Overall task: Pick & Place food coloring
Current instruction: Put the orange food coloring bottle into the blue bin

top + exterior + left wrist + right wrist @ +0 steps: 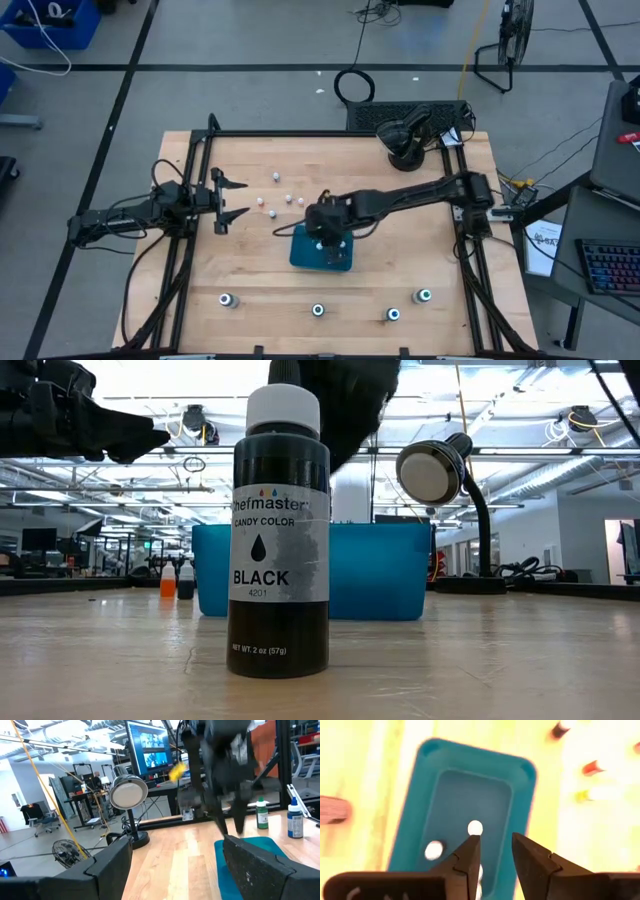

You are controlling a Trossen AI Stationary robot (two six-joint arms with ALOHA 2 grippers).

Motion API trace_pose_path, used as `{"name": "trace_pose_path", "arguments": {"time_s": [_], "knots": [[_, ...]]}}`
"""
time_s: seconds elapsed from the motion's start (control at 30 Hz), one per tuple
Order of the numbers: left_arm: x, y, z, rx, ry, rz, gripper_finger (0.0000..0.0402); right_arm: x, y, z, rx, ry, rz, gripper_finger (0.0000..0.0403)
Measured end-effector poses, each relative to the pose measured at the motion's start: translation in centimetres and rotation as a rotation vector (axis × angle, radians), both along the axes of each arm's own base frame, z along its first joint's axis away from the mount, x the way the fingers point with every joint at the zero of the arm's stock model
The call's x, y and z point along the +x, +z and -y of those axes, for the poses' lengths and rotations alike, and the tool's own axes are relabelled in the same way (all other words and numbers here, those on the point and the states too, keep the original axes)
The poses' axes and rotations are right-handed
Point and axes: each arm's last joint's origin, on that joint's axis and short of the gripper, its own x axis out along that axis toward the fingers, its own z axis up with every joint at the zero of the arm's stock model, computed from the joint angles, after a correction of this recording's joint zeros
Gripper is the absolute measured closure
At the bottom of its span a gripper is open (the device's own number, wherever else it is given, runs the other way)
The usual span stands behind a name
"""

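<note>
Right claw [234, 822] above teal tray [260, 845]; two bottles [262, 814] beyond.

Tray [300, 252]: we take it as the landmark, mid-table.
In tray: we count several bottles [475, 827].
Left of tray: small bottles [274, 177].
Near edge, before tray: four bottles [318, 310].
Behind tray, right: lamp [403, 140].

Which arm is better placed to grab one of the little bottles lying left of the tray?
Left. Its gripper hangs open right beside the bottles, while the right gripper is over the tray.
</note>
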Motion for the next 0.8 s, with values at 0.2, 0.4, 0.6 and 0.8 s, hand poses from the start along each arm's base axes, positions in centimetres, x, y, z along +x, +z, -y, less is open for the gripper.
{"name": "trace_pose_path", "arguments": {"time_s": [0.2, 0.4, 0.6, 0.8], "knots": [[0.0, 0.0, 0.0, 0.0, 0.0, 0.0, 0.0096, -3.2, 5.8, 0.2, 0.054, -0.058, 0.112, 0.0302], [0.0, 0.0, 0.0, 0.0, 0.0, 0.002, 0.0096, -7.0, 10.7, 0.6, 0.101, -0.1, 0.221, 0.0303], [0.0, 0.0, 0.0, 0.0, 0.0, 0.0, 0.0096, -10.8, 13.8, 0.9, 0.109, -0.098, 0.276, 0.0304], [0.0, 0.0, 0.0, 0.0, 0.0, 0.001, 0.0096, -14.2, 11.5, 1.2, 0.022, -0.013, 0.257, 0.0303]]}}
